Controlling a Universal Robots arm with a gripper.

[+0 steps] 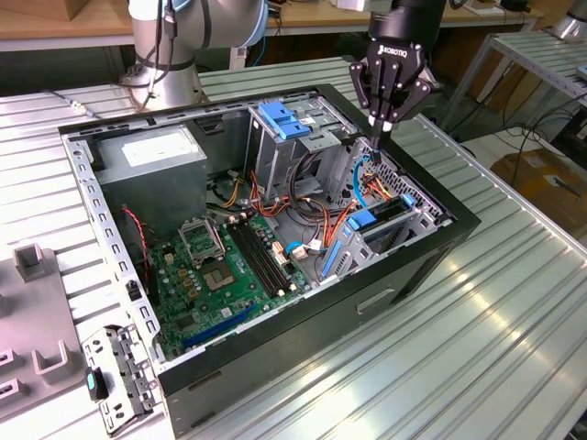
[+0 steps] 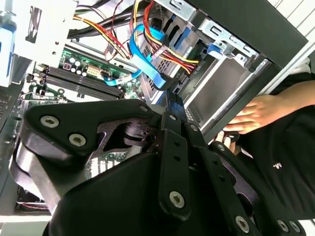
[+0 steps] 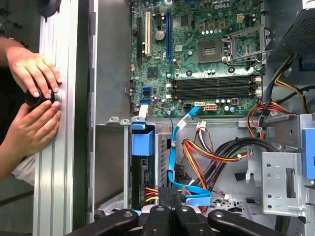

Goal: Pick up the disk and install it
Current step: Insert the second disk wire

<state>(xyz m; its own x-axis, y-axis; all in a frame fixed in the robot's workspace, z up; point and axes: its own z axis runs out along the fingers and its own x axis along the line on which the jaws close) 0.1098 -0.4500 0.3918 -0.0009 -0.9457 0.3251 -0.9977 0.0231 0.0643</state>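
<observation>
A: Disk [image 1: 376,223], where is it?
B: It seems to be on edge in the computer case's [image 1: 431,261] drive bay, blue rail up. The claw [image 1: 379,128] hovers just above, fingers pressed together, with nothing visibly between them.
A: Handling?
B: Likely stiff, weighty and shock-sensitive. I'd grip across its railed sides.

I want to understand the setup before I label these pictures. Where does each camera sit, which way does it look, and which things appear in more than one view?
Exterior view: off the arm, raised, looking down at the open computer case, with the arm and tool above its drive bays.
First wrist view: on the arm, looking along the tool onto the motherboard; a person's hands rest beside the case.
Second wrist view: behind the tool's linkage, facing cables and a bay; one hand shows.
Shared: blue flat cable.
</observation>
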